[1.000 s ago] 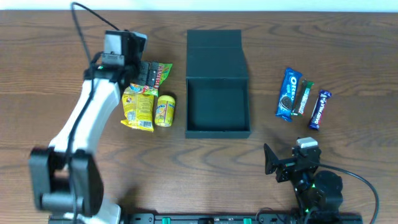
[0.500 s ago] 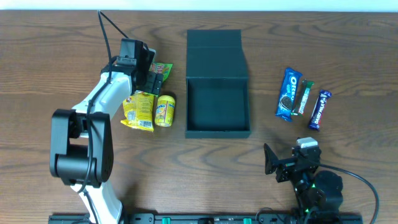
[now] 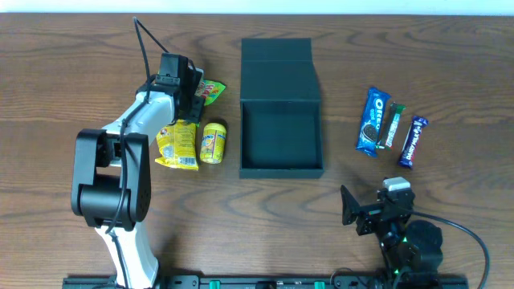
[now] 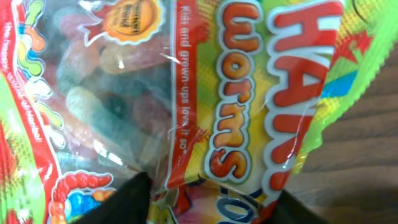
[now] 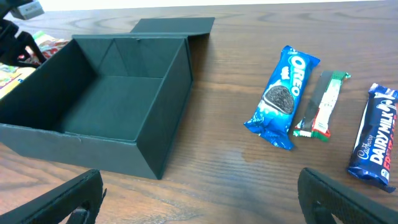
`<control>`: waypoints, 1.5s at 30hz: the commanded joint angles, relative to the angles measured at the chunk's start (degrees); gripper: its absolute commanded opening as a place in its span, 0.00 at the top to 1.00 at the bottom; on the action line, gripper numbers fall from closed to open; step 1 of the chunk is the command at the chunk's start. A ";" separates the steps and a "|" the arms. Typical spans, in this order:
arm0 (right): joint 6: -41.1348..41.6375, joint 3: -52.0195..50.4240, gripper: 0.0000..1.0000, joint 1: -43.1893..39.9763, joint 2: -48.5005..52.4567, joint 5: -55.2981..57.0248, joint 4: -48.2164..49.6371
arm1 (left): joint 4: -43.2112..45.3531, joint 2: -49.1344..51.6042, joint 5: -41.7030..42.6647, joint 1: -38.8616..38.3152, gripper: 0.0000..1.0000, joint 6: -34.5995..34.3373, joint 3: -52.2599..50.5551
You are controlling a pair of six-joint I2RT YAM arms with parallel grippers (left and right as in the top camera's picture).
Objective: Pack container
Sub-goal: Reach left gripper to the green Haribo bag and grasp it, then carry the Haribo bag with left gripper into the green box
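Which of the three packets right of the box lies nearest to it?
The blue Oreo pack: it is leftmost, closest to the container; the green bar and purple Dairy Milk bar lie farther right.

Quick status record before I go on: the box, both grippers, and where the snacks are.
box: open, lid flap folded back, nothing inside
left gripper: closing on the worms bag
right gripper: open, holding nothing, at the table's near edge
left of box: worms bag, yellow packet, yellow tub
right of box: Oreo, green bar, Dairy Milk
packed so far: none
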 commanded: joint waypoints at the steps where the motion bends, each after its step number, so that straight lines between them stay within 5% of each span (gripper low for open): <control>1: 0.35 -0.20 0.01 0.11 -0.31 0.13 0.07 | -0.55 1.75 0.24 0.02 0.57 -0.68 0.46; 13: 0.35 -0.20 0.01 0.11 -0.31 0.13 0.07 | -0.68 -5.66 -1.20 0.02 0.94 -2.54 1.49; 24: 0.35 -0.20 0.01 0.11 -0.31 0.13 0.07 | -5.22 -20.59 -2.34 -2.93 0.94 -6.62 1.49; 29: 0.35 -0.20 0.01 0.11 -0.31 0.13 0.07 | -8.07 -28.55 -2.56 -12.92 0.94 -3.17 1.49; 35: 0.35 -0.20 0.01 0.11 -0.31 0.13 0.07 | -11.58 -30.32 -7.37 -28.76 0.95 -17.07 1.44; 38: 0.35 -0.20 0.01 0.11 -0.31 0.13 0.07 | -14.05 -29.46 -9.57 -34.75 0.94 -12.20 1.40; 45: 0.35 -0.20 0.01 0.11 -0.31 0.13 0.07 | -18.32 -28.30 -6.60 -40.89 0.94 14.38 0.11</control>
